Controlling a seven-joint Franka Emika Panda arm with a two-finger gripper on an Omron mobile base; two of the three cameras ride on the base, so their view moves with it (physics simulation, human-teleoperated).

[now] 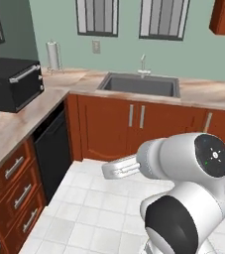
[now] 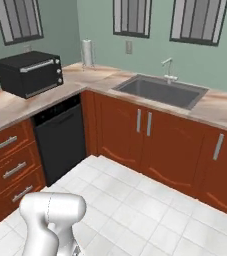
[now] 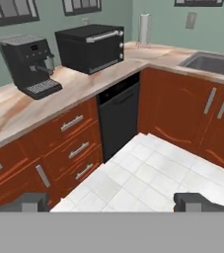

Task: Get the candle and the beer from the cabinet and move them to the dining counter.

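Spread wide, the empty gripper (image 3: 111, 201) hangs over floor tiles (image 3: 148, 178); no readable writing.

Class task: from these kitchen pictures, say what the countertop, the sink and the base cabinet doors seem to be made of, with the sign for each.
Countertop: looks like polished stone, beige-pink with marbled veining.
Sink: probably brushed metal, plain grey and matt, with a pale metallic tap.
Cabinet doors: seemingly varnished wood, red-brown with a soft sheen and grey bar handles.
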